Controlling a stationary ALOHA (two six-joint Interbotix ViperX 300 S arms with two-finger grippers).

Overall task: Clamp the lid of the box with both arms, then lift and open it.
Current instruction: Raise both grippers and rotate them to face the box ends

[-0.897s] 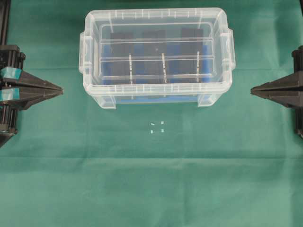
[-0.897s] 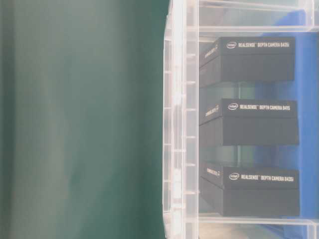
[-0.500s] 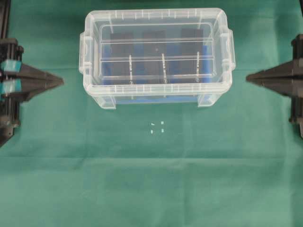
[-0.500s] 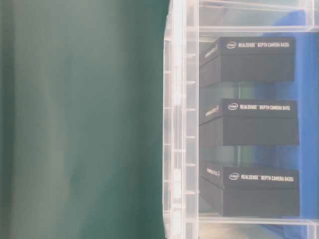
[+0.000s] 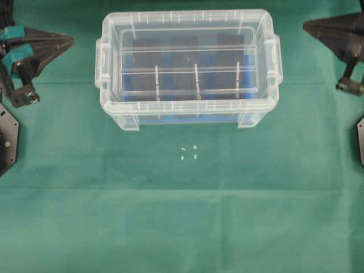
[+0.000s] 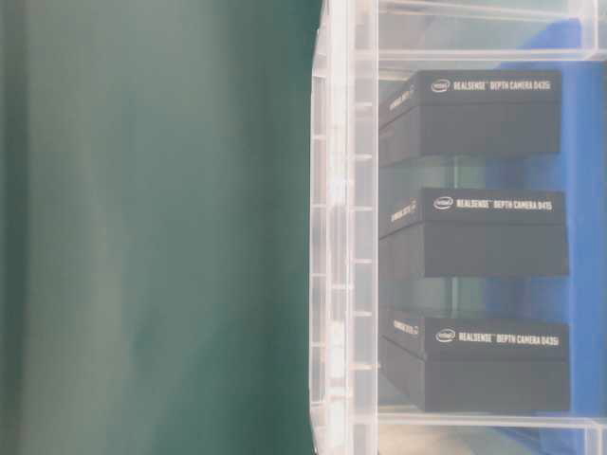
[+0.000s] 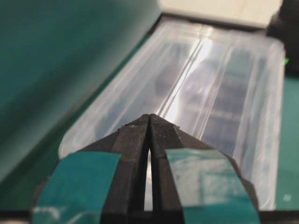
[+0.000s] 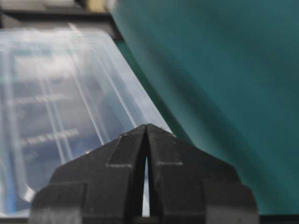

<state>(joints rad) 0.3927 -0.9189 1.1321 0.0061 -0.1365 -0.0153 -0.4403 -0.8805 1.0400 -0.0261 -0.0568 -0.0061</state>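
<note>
The clear box stands at the back middle of the green cloth with its flat clear lid seated on top. Through the plastic I see a blue base and black upright cases. My left gripper is shut and empty, pointing at the box's left end from a short gap away; its tip hangs above the cloth. My right gripper is shut and empty too, off the box's right end near its back corner. In the right wrist view its tip lines up with the lid's edge.
Small white marks lie on the green cloth in front of the box. Black arm bases stand at the left and right edges. The table-level view shows the box's wall from close by.
Both grippers have swung toward the back of the table, from level with the box's front half to near its back corners. They stay shut. The box has not moved.
</note>
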